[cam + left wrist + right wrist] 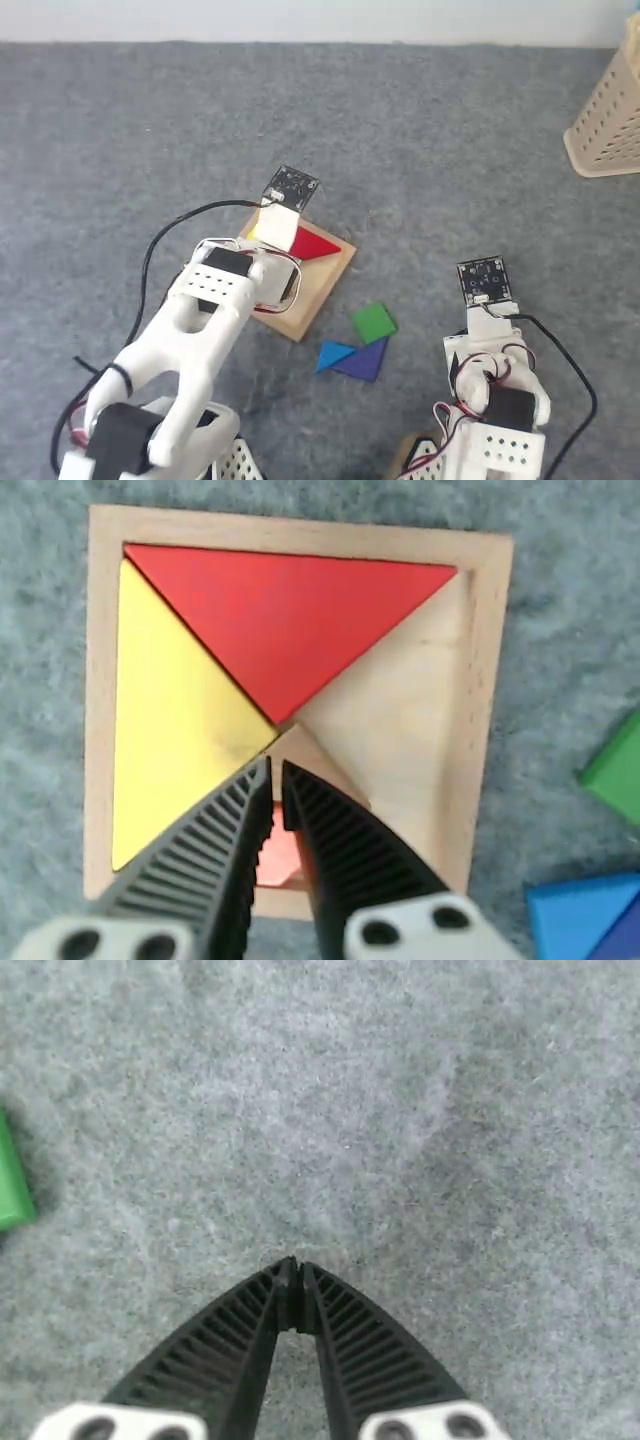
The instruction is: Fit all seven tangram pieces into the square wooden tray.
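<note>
The square wooden tray [490,680] holds a large red triangle [290,620] and a large yellow triangle [170,720], fitted edge to edge. My left gripper [277,770] hangs over the tray's middle, shut, with nothing between its tips. An orange piece [280,855] lies in the tray under its fingers, mostly hidden. In the high view the tray [318,300] sits under the left arm. A green square [374,322], a blue triangle [335,354] and a purple piece [365,360] lie on the carpet beside it. My right gripper [290,1295] is shut over bare carpet, the green square [10,1175] off to one side.
Grey carpet covers the table. A beige slotted basket [610,110] stands at the far right. The right arm's base [495,420] sits at the near right, apart from the loose pieces.
</note>
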Robot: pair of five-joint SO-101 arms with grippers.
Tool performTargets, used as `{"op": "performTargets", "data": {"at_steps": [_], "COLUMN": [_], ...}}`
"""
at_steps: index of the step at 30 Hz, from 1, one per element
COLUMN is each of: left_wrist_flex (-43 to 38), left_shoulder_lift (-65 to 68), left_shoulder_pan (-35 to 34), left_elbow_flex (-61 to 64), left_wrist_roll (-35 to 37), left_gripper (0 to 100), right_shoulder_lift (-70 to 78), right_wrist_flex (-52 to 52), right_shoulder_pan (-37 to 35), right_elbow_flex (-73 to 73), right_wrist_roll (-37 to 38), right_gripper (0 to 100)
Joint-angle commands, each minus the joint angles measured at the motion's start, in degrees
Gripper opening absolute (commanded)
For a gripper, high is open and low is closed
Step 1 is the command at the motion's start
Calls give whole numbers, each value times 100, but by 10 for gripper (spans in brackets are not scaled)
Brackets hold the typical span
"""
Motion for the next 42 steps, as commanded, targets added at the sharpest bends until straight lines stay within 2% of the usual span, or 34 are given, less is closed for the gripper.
{"op": "performTargets", "data": {"at_steps": [1, 24, 33, 38, 42], "left_wrist_flex": [-114, -149, 404, 369, 686], "left_shoulder_lift": [-185, -229, -237, -237, -193], "left_shoulder_pan": [35, 0, -9, 220, 615], "left_elbow_flex": [-13, -4, -40, -127, -681], "left_wrist_roll": [70, 79, 26, -589, -598], "left_gripper": [15, 13, 13, 15, 16], "right_shoulder_lift": [-84, -84, -84, -84, -84], "right_wrist_flex": [-75, -75, -75, -75, -75], "right_shoulder_pan": [66, 66, 66, 66, 66], "right_elbow_flex": [35, 35, 35, 35, 35], "right_wrist_roll": [62, 62, 62, 62, 62], "right_gripper": [6, 6, 6, 6, 6]}}
